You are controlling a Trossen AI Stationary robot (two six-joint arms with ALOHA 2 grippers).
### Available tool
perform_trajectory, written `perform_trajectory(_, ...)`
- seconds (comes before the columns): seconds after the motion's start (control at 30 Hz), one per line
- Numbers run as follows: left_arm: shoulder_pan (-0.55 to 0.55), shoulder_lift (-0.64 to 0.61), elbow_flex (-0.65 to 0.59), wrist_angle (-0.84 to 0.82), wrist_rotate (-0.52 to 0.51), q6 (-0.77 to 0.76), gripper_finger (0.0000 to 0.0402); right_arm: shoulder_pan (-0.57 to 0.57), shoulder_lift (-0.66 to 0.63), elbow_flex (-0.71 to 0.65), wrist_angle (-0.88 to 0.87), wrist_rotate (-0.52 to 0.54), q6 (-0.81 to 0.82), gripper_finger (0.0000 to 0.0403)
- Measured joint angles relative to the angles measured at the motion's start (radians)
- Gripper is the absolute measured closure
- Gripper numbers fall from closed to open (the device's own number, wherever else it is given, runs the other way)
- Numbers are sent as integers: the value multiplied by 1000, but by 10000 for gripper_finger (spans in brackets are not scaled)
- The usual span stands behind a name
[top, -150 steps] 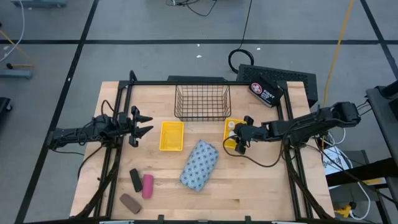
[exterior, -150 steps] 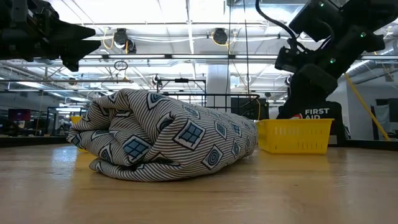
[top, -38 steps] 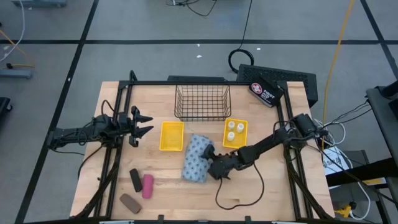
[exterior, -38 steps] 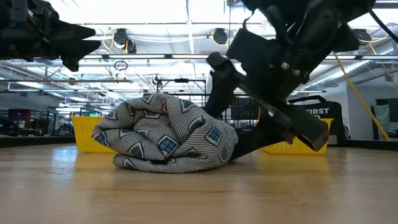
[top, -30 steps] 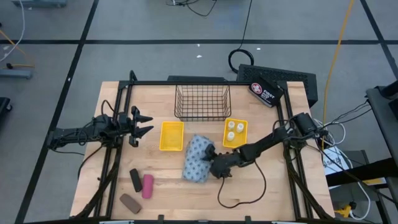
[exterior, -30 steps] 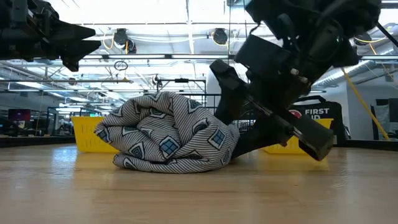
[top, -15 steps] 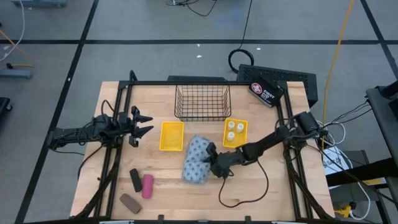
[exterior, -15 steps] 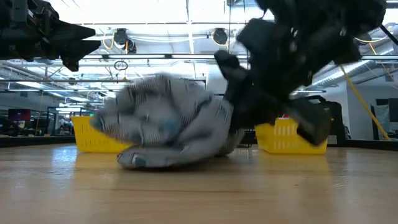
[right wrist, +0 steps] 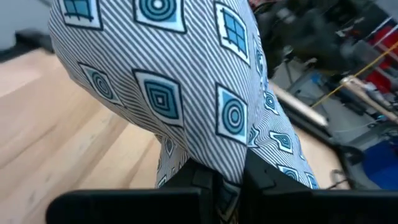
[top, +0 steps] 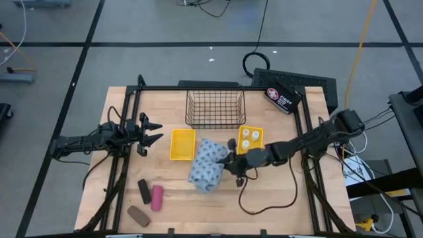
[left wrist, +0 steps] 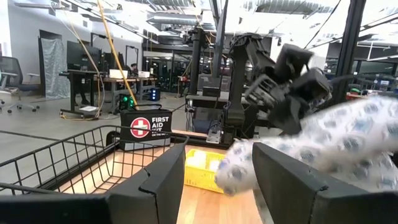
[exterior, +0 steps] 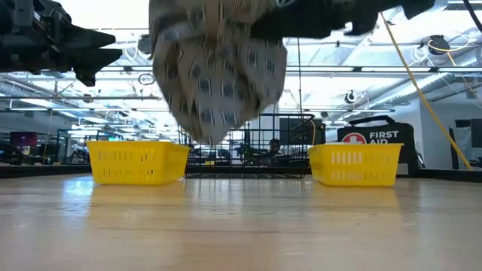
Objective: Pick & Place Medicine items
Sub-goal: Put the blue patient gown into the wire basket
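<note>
While the right end effector (top: 230,160) clamps one side of the pouch (top: 205,164), the pouch hangs clear of the table (top: 284,198), as the low view shows: its lowest fold (exterior: 215,83) sits above the table surface with open space beneath. In the high view the pouch's long axis runs from near the table's centre toward the near edge, slightly toward the left. The right wrist view shows the patterned fabric (right wrist: 180,81) pinched between the dark fingers (right wrist: 214,180).

The pouch lies between the two yellow trays, just beside the left tray (top: 182,144) and near the right tray (top: 251,141). Three white bottles (top: 248,138) stand in the right tray. The wire basket (top: 215,108) sits behind both trays at the far side of the table.

The left end effector (top: 153,131) waits at the table's left side, level with the left tray, its fingers about half open and holding nothing.

Three oblong pieces rest near the front-left corner: the black piece (top: 144,191) and pink piece (top: 157,197) lie side by side, long axes running roughly front to back; the brown piece (top: 138,215) lies nearer the front edge, angled diagonally.
</note>
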Motion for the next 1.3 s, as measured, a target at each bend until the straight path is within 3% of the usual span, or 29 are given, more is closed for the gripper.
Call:
perform_trajectory(0.23,0,0,0,0,0,0,204,-90,-63,0,48,4,32,387)
perform_trajectory(0.53,0,0,0,0,0,0,204,-298,-63,1,214,33,140,387)
perform_trajectory(0.83,0,0,0,0,0,0,203,-445,-59,2,326,482,-56,387)
perform_trajectory(1.3,0,0,0,0,0,0,203,-511,190,3,269,480,-56,387)
